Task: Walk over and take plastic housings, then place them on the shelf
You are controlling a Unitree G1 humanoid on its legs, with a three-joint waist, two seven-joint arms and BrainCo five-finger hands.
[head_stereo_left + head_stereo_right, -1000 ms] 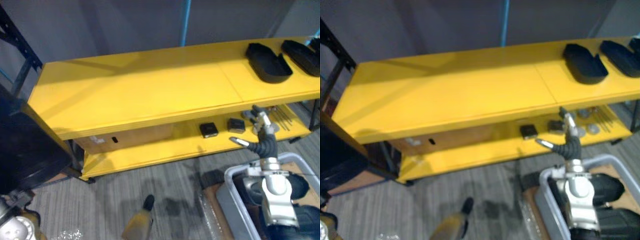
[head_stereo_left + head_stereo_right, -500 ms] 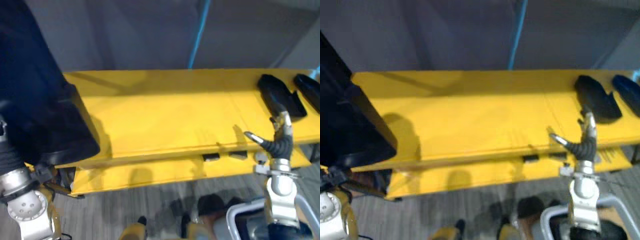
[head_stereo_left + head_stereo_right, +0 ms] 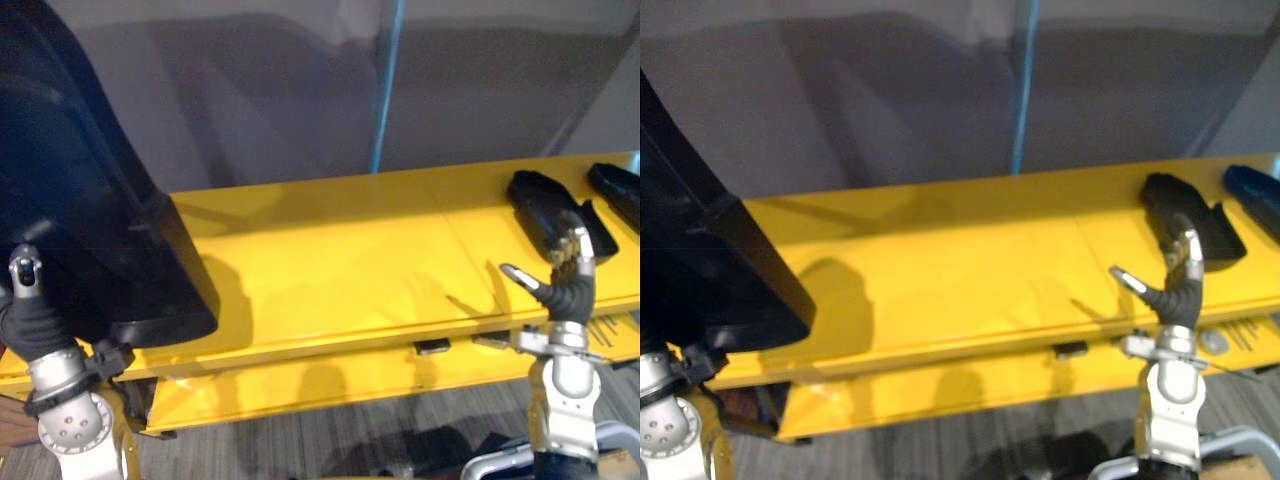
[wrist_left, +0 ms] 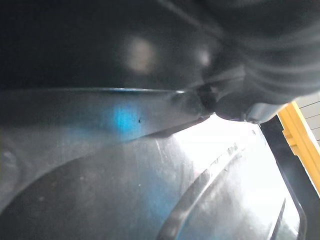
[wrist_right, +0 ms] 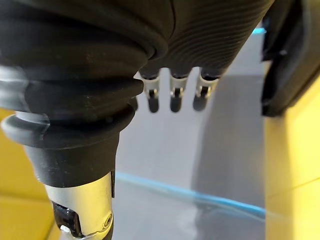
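Grey wall [image 3: 250, 100] with a blue strip [image 3: 385, 90] sits behind a yellow shelf [image 3: 330, 270] in the head views. A nearer housing [image 3: 540, 205] and a far-right housing [image 3: 618, 185], both black, lie on the top board's right end. The left hand [image 3: 30, 320] is at the lower left, right up against a big black housing [image 3: 90, 220] over the shelf's left end. Its fingers are hidden, but it grips the housing. The right hand [image 3: 568, 285] is up by the front edge, fingers straight, thumb apart, empty.

Left wrist view: glossy black plastic up close, plus a sliver of shelf.

Right wrist view: fingers [image 5: 172, 100] relaxed, holding nothing, with a dark housing edge [image 5: 285, 60] past them.
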